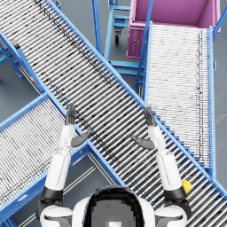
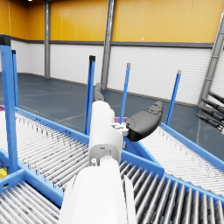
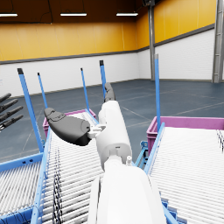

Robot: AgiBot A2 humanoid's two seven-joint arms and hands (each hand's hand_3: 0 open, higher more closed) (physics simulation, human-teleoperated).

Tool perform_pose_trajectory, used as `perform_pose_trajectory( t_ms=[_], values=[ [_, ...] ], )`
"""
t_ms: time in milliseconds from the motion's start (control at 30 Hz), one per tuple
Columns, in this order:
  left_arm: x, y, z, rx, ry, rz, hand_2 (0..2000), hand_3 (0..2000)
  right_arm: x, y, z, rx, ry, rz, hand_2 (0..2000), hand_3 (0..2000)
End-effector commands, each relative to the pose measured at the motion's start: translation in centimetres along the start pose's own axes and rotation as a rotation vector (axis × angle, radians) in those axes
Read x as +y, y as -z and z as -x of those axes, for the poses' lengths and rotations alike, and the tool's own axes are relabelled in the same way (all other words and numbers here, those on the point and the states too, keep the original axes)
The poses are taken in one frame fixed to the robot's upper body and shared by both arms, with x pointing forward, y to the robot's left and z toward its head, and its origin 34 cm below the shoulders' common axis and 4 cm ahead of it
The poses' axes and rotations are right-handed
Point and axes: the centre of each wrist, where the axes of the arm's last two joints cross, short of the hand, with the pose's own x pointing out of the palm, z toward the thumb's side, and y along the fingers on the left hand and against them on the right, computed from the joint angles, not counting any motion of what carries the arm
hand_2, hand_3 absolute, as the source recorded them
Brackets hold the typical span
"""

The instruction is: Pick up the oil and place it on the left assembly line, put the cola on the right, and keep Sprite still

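Mid conveyor (image 1: 102, 97) open; blue rail (image 1: 133, 91) fences off right line (image 1: 177, 80).

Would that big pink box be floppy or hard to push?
Probably stiff: the pink box has straight, flat walls. What shows inside looks empty, so maybe light for its size. Being wide, it likely won't tip.

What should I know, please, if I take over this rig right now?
Left robot hand: open, empty, raised over the left edge of the middle conveyor.
Right robot hand: open, empty, over the same conveyor.
No oil, cola or Sprite in view; a small yellow thing by the right elbow is too hidden to identify.
Done: nothing shows as placed.
Left: the whole job.
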Motion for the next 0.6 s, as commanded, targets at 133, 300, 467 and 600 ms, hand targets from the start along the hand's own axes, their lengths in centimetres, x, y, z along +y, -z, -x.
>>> perform_pose_trajectory(
  t_ms=[133,300,467,600],
  values=[
    [0.0,0.0,0.0,0.0,0.0,0.0,0,0,0.0,0.0,0.0,0.0,0.0,0.0,0,0],
    [0.0,0.0,0.0,0.0,0.0,0.0,0,0,0.0,0.0,0.0,0.0,0.0,0.0,0,0],
    [0.0,0.0,0.0,0.0,0.0,0.0,0,0,0.0,0.0,0.0,0.0,0.0,0.0,0,0],
    [0.0,0.0,0.0,0.0,0.0,0.0,0,0,0.0,0.0,0.0,0.0,0.0,0.0,0,0]
  ],
)
